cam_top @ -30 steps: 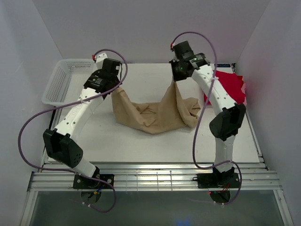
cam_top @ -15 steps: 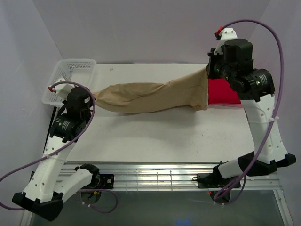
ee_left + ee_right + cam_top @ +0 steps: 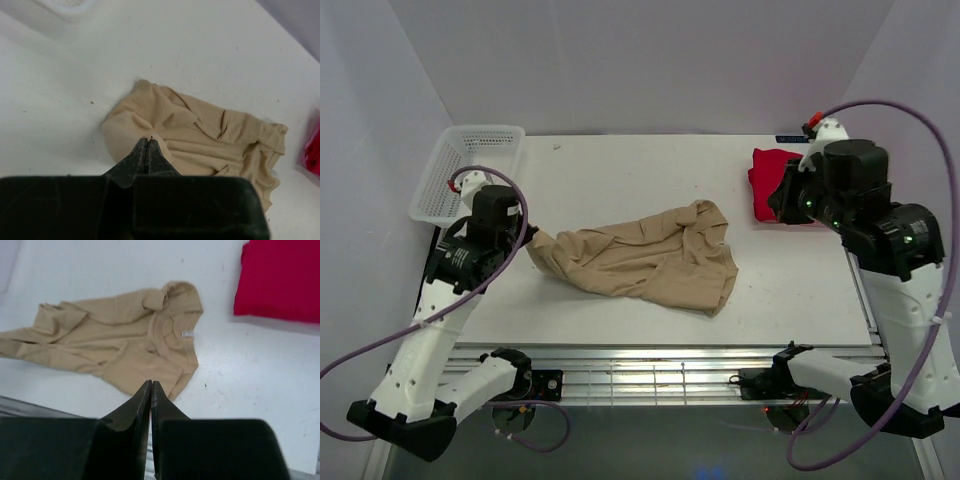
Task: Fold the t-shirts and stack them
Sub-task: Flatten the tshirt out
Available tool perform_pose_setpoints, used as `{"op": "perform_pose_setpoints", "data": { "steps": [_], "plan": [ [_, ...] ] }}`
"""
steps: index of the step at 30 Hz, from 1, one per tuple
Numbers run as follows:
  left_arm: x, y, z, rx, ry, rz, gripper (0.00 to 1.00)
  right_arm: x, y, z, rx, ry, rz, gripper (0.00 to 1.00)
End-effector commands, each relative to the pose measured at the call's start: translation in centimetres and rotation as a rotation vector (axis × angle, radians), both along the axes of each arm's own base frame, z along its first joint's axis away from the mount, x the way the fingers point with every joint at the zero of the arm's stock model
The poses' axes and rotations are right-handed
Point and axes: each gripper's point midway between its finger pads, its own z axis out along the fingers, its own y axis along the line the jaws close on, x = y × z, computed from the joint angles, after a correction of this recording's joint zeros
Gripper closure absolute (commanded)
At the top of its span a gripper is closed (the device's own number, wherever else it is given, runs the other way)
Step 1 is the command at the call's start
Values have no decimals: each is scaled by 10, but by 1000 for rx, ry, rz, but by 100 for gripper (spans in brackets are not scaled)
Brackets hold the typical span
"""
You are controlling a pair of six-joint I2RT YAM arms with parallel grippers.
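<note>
The tan t-shirt lies crumpled across the middle of the table. It also shows in the left wrist view and the right wrist view. The red t-shirt lies folded at the far right, and shows in the right wrist view as well. My left gripper is at the tan shirt's left end, its jaws shut with a ridge of tan cloth drawn up to the tips. My right gripper hangs over the red shirt's near edge, shut and empty.
A white mesh basket stands at the far left corner, behind my left arm. White walls enclose the table on three sides. A metal rail runs along the table's near edge.
The tan shirt was stretched taut between both grippers; my right gripper has let go and the shirt has dropped in a heap. The right arm has drawn back toward the near right.
</note>
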Motion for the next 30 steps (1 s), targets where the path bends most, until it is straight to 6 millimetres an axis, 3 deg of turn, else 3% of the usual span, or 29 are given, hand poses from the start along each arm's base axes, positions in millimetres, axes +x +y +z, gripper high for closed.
{"op": "perform_pose_setpoints", "data": {
  "steps": [1, 2, 4, 5, 6, 7, 8, 10, 13, 22, 30],
  "plan": [
    [0, -18, -34, 19, 169, -99, 100, 7, 23, -91, -20, 260, 48, 92],
    [0, -20, -46, 27, 204, -108, 100, 15, 31, -100, 6, 241, 67, 92],
    [-1, -25, -61, 21, 247, -129, 100, 18, 44, -140, 21, 302, 114, 78],
    [-5, -26, -74, 23, 282, -137, 100, 23, 48, -180, 6, 354, 117, 72],
    [-7, -29, -80, 12, 298, -156, 100, 23, 51, -199, 8, 385, 120, 58],
    [-9, -31, -84, 7, 306, -162, 100, 25, 54, -217, 7, 409, 128, 54],
    [-11, -32, -87, -3, 307, -168, 100, 25, 54, -251, -8, 462, 121, 51],
    [-16, -34, -94, -14, 323, -180, 100, 24, 54, -288, -29, 540, 106, 48],
    [-21, -33, -94, -21, 315, -183, 100, 21, 53, -324, -57, 616, 97, 48],
    [-21, -34, -88, -35, 294, -188, 100, 41, 58, -356, -102, 651, 109, 48],
    [-22, -31, -83, -33, 280, -175, 100, 54, 46, -353, -180, 648, 51, 49]
  ]
}}
